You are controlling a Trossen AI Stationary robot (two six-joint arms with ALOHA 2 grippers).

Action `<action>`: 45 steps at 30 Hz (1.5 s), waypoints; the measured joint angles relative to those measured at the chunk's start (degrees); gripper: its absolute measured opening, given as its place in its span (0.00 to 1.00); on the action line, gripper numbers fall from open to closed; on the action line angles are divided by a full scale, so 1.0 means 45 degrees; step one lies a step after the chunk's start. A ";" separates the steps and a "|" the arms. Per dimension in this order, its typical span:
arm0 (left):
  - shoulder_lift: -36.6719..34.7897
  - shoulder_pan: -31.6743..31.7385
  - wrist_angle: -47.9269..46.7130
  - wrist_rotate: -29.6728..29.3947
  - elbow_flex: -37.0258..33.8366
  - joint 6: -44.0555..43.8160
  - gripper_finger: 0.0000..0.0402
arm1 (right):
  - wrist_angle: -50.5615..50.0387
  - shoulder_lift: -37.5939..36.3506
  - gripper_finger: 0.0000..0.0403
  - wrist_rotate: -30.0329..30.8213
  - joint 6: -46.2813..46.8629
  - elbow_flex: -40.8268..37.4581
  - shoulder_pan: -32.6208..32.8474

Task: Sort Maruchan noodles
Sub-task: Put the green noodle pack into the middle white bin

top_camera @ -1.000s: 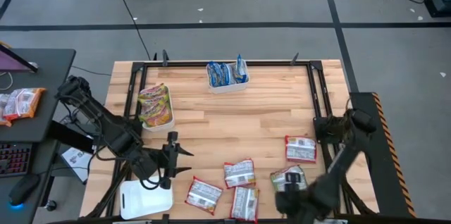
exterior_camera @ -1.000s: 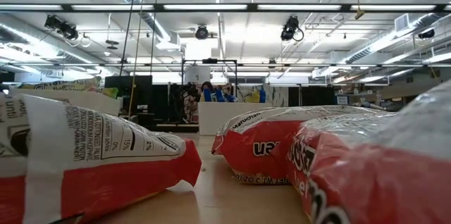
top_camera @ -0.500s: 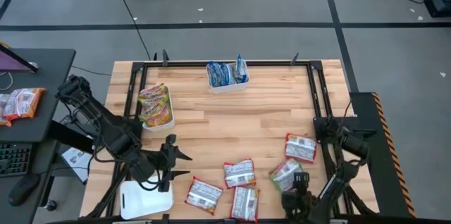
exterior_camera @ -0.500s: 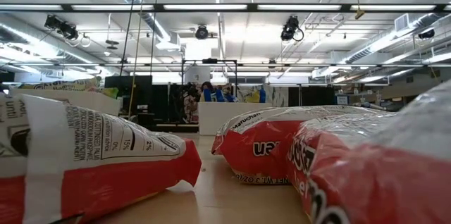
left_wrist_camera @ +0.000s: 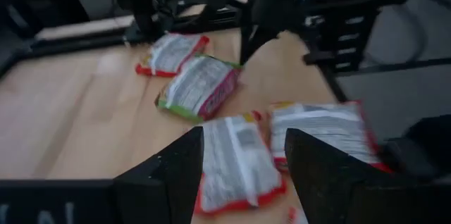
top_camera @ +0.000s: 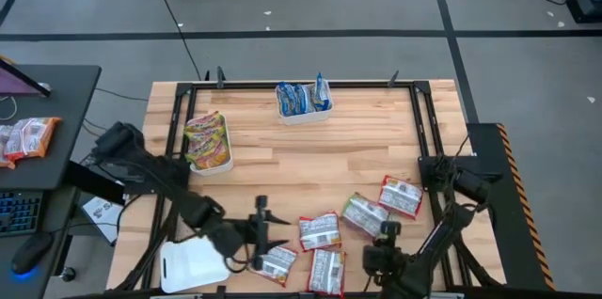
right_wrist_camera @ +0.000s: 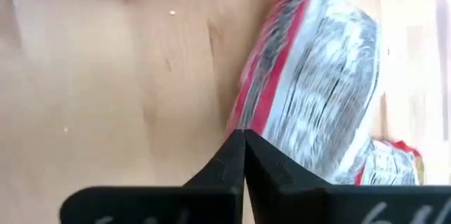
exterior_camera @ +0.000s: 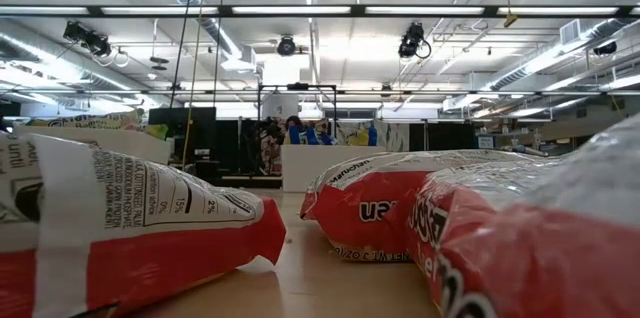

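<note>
Several Maruchan noodles packets lie loose on the near part of the table: red-white ones (top_camera: 320, 231), (top_camera: 275, 261), (top_camera: 326, 271), (top_camera: 402, 197) and a green-edged one (top_camera: 362, 212). My left gripper (top_camera: 263, 231) is open over the near middle. It points toward the table's right, and the red-white packet (left_wrist_camera: 236, 160) shows between its fingers without touching them. My right gripper (top_camera: 388, 231) is shut with nothing in it, its tips (right_wrist_camera: 244, 136) right at the green-edged packet's (right_wrist_camera: 317, 90) near edge. My right gripper's shut tips stand at the rim of the green-edged packet (right_wrist_camera: 238, 122), which lies flat on the table. I cannot tell whether they touch it.
A white tray (top_camera: 303, 111) with blue packets stands at the far middle. Another (top_camera: 209, 163) with green-yellow packets is at the left, and a bare white tray (top_camera: 193, 266) sits at the near left corner. Black rails (top_camera: 179, 120) frame the table. Red packets (exterior_camera: 140, 228) fill the low view.
My left gripper has swung toward the table's right and near edge, up to the red-white packets. My right gripper has moved away from the near edge. The green-edged packet has slid toward the far left and turned about.
</note>
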 joint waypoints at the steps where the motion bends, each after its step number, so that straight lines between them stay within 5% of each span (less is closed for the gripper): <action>1: 0.0362 0.0186 0.0591 -0.0002 0.0000 0.0411 0.51 | 0.0032 -0.0143 0.02 0.0042 -0.0123 -0.0035 -0.0076; 6: 0.2076 0.1011 0.3203 0.0379 0.0010 0.1998 0.51 | 0.0168 -0.1391 0.01 0.1160 -0.0428 0.0002 -0.0460; 12: 0.3970 0.1770 0.3795 0.1174 0.1085 0.2947 0.51 | 0.0199 -0.1952 0.06 0.0078 -0.1839 -0.0003 0.0212; 17: 0.4674 0.2060 0.3558 0.1214 0.2117 0.4328 0.51 | 0.0432 -0.1687 0.23 -0.0674 -0.4521 -0.0131 0.1123; 24: 0.4670 0.2201 0.3012 0.1184 0.2395 0.4642 0.51 | 0.0593 -0.1177 0.55 0.0720 -0.7905 -0.1268 0.1338; 29: 0.4669 0.2190 0.1980 0.0908 0.2390 0.4566 0.51 | 0.0680 -0.0633 0.65 0.1717 -0.8142 -0.2349 0.1265; 33: 0.4669 0.2214 0.1992 0.0750 0.2390 0.4721 0.51 | 0.0933 -0.0253 0.61 0.3726 -0.8424 -0.2885 0.1073; 37: 0.4742 0.2295 0.2139 0.1378 0.2391 0.4648 0.51 | 0.2191 -0.0162 0.51 0.3895 -0.8467 -0.3632 0.0606; 45: 0.5370 0.2413 0.2071 0.1710 0.2380 0.5305 0.56 | 0.2644 -0.0195 0.09 0.5155 -0.6249 -0.3645 -0.0378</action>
